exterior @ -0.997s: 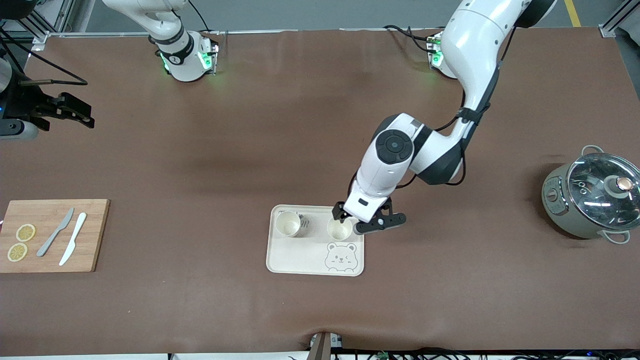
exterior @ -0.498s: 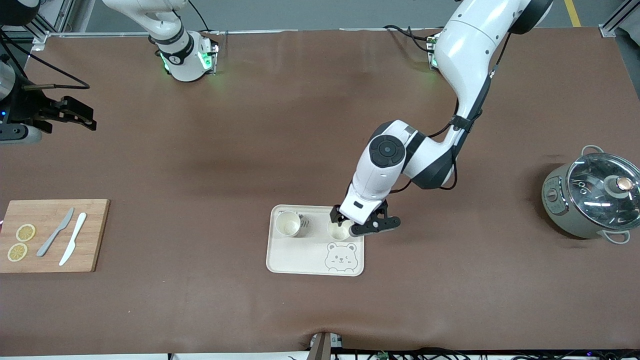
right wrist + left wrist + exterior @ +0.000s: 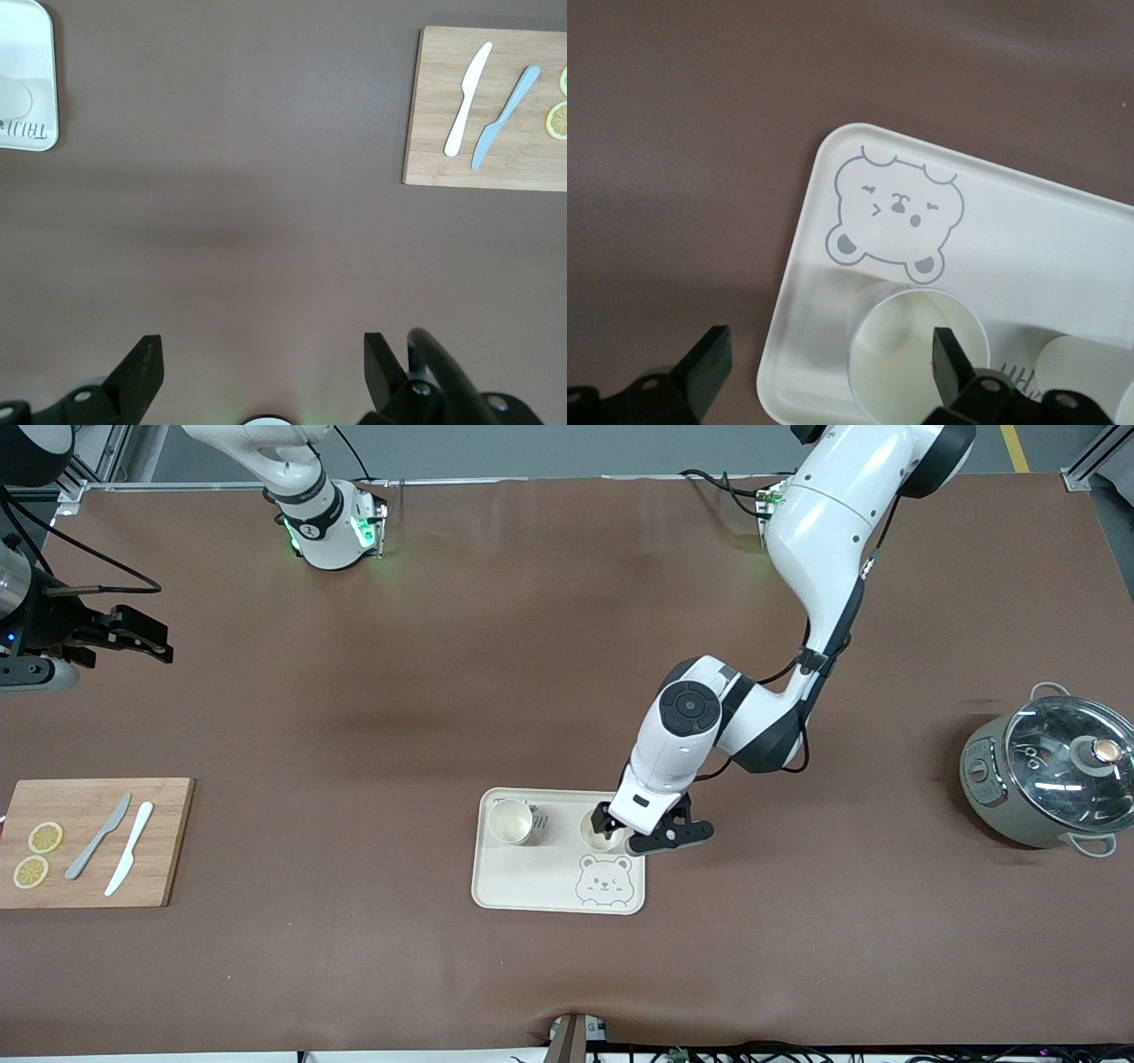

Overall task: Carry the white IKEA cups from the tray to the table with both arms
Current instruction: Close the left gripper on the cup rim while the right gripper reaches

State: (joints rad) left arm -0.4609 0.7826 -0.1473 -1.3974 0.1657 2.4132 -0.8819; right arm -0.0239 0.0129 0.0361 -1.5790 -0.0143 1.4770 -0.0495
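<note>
The left gripper (image 3: 631,835) covered much of one white cup (image 3: 917,354) on the bear tray (image 3: 532,886); one finger (image 3: 950,363) was still above it, the other hung outside the tray, open and coming down. The second cup (image 3: 511,821) stood beside it, toward the right arm's end. The right gripper (image 3: 257,372) waited spread over bare tabletop (image 3: 266,221).

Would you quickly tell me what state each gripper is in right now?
Left gripper: open, holding nothing, fingers above the cup on the tray.
Right gripper: open, empty, waiting above the table.
</note>
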